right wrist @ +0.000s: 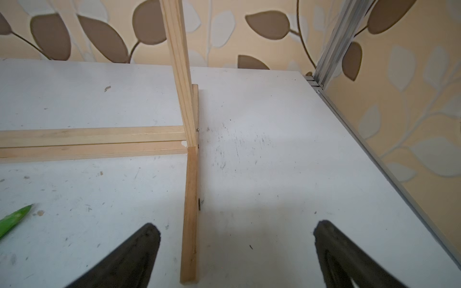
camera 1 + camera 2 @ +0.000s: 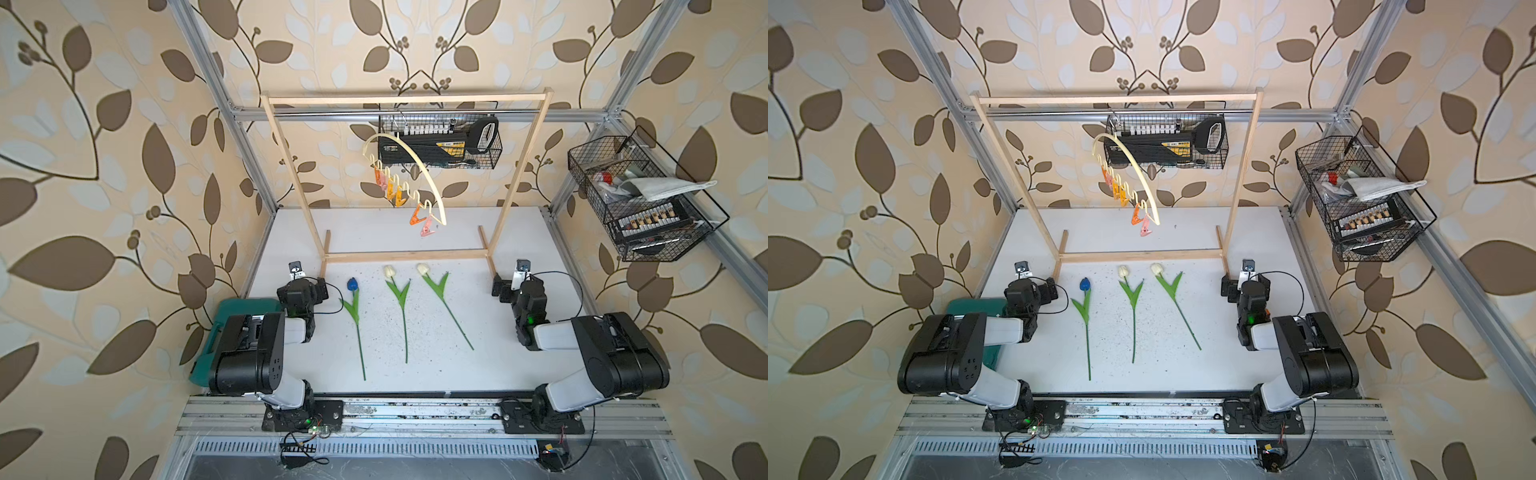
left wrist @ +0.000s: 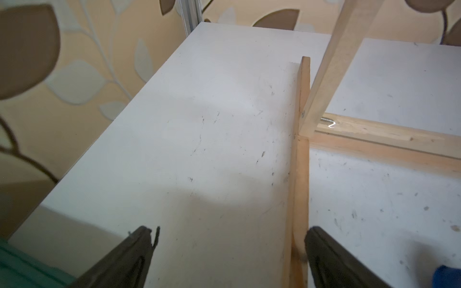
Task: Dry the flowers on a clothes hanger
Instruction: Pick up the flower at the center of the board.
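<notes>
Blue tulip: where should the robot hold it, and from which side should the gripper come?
On the blue tulip, probably grip the bare stem below the leaves, from above, jaws across it. It lies flat on the table, thin and straight. The open left gripper is nearest.

Light wooden rack frame point(image 2: 405, 255): floor bar and feet block far white tabletop point(image 2: 519, 365). Open lanes between green-stemmed artificial tulips point(image 2: 401, 303).

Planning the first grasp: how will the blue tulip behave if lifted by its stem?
The blue tulip is probably light: long, thin stem. Gripped at the bare end, it may sag headward. Spread leaves likely stop rolling.
</notes>
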Controlling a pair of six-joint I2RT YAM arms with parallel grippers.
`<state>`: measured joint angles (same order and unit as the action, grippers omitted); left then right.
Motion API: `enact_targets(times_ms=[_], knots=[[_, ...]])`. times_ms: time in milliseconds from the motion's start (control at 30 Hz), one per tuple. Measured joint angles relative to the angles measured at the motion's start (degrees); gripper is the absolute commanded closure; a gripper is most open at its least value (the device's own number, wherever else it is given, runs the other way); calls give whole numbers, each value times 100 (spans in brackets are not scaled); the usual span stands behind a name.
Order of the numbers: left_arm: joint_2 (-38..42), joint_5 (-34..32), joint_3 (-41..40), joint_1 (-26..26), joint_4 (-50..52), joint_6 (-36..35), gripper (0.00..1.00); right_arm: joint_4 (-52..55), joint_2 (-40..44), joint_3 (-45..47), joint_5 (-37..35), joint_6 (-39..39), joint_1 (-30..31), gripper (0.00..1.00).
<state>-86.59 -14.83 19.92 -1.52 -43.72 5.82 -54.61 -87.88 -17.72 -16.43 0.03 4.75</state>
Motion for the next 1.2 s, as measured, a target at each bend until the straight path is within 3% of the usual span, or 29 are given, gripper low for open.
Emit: enact_targets(times_ms=[900, 967, 1067, 1200], knots=[[0, -2, 0, 2, -4, 0, 1, -125, 133, 87, -238, -15, 155, 1], [48, -9, 2, 2, 57, 4, 1, -138, 490, 234, -619, -72, 378, 1], [549, -131, 420, 7, 1384, 149, 1, 343, 1663, 332, -1119, -188, 839, 1], [1386, 116, 1508, 149, 2839, 289, 1, 2420, 3519, -420, -1410, 258, 1292, 1]])
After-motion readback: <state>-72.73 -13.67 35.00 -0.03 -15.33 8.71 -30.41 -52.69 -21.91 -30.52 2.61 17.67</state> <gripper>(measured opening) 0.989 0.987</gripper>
